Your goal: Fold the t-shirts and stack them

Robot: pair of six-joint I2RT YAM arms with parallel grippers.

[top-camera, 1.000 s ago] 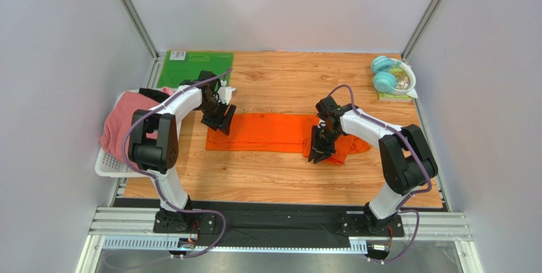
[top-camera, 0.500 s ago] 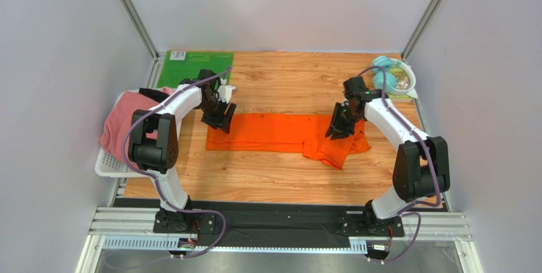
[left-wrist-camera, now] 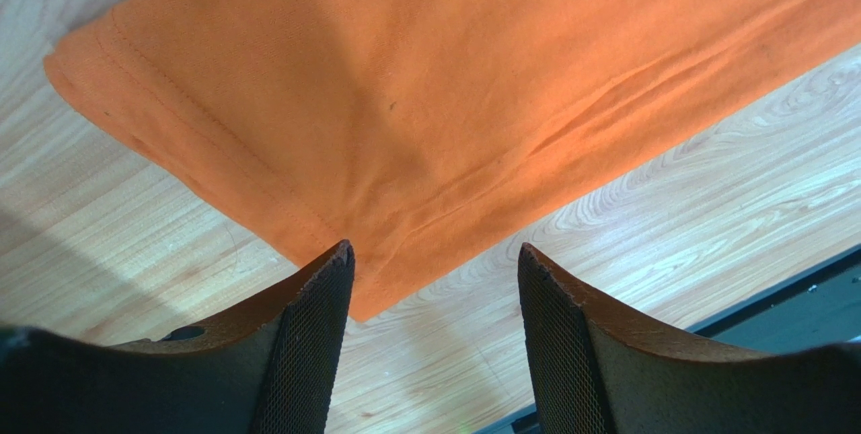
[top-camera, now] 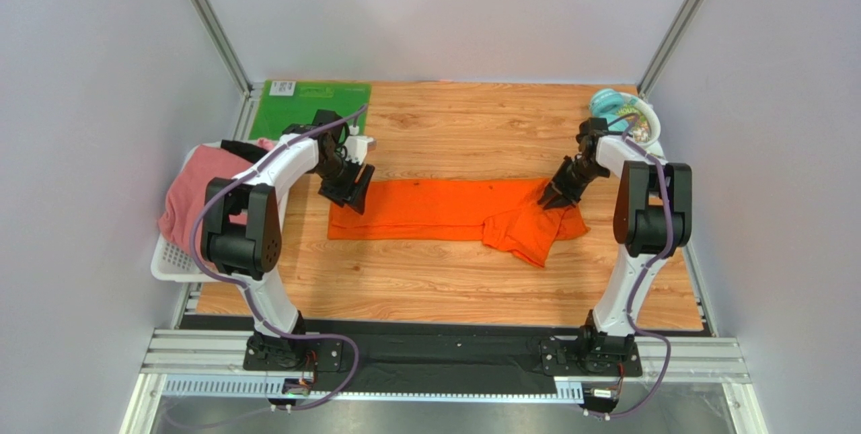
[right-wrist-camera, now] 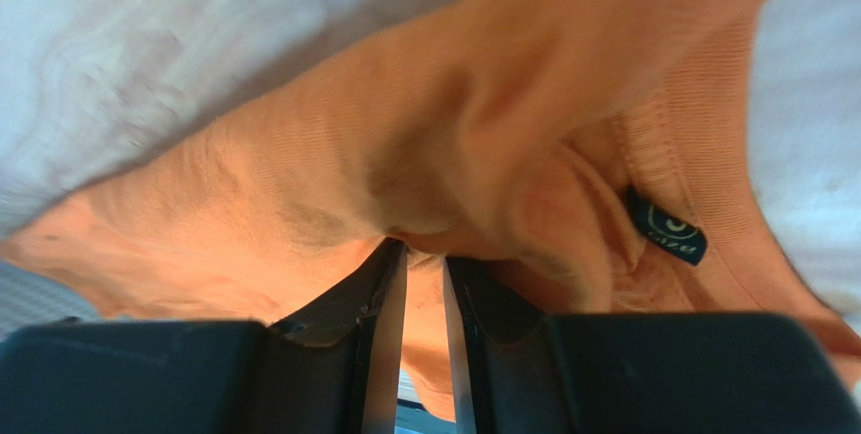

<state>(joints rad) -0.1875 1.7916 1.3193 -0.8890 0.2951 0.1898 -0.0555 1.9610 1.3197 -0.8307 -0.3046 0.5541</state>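
Right end effector [top-camera: 559,195] pinches the collar end of the orange t-shirt [top-camera: 435,210], which lies long on the wooden counter [top-camera: 455,283]. Left end effector [top-camera: 347,184] hangs spread apart over the other end. Best to pull gently and low, so the bunched part goes flat.

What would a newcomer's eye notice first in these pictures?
The bright orange cloth t-shirt lies in a long folded strip across the middle of the wooden table. The right gripper pinches its right end near the collar, while the left gripper stands open over its left corner. A dusty pink cloth garment lies in the white basket at the left edge.
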